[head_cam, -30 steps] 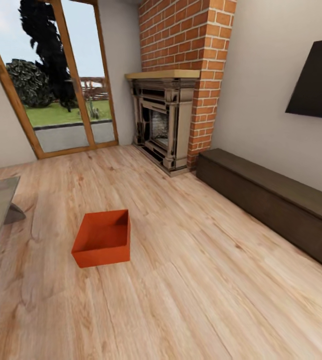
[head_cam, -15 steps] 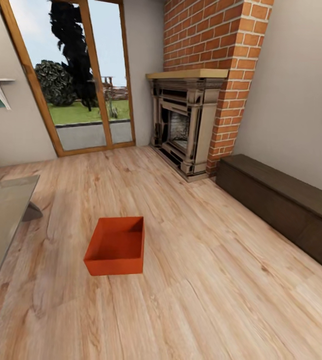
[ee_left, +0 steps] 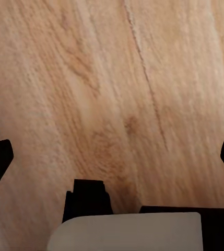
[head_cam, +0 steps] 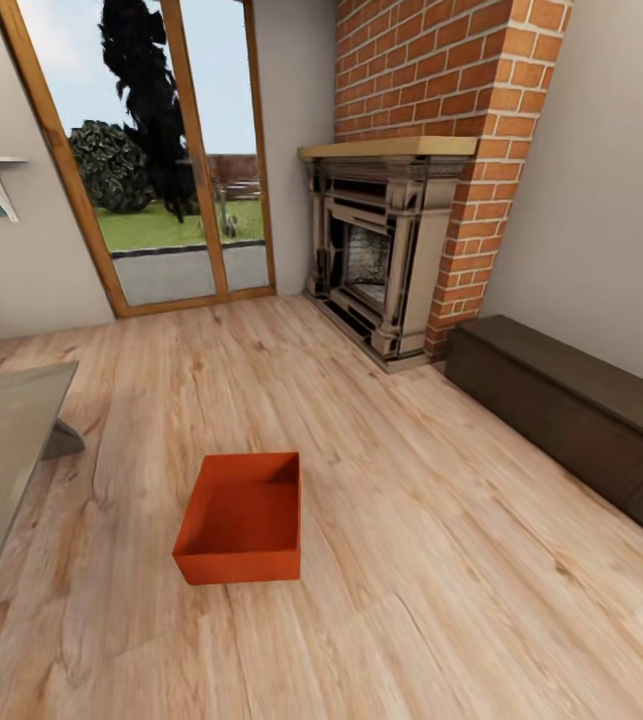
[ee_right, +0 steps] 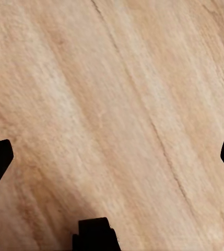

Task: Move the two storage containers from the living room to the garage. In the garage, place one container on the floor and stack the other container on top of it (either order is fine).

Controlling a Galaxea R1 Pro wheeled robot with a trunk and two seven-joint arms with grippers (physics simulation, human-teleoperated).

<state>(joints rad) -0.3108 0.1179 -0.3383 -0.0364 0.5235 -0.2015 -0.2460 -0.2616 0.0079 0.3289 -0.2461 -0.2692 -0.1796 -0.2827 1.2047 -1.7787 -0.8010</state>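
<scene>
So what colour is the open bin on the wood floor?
Orange-red, plain all over; the storage container shows best in the head view.

1 orange-red storage container sits open-top on the light wood plank floor, well apart from the fireplace.

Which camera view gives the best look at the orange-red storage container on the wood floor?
The head view shows it best: the whole storage container sits open-top and empty on the wood floor. In both wrist views I see floor planks between open fingertips, left gripper and right gripper.

Brick fireplace (rt wall), wood-plank floor.
</scene>
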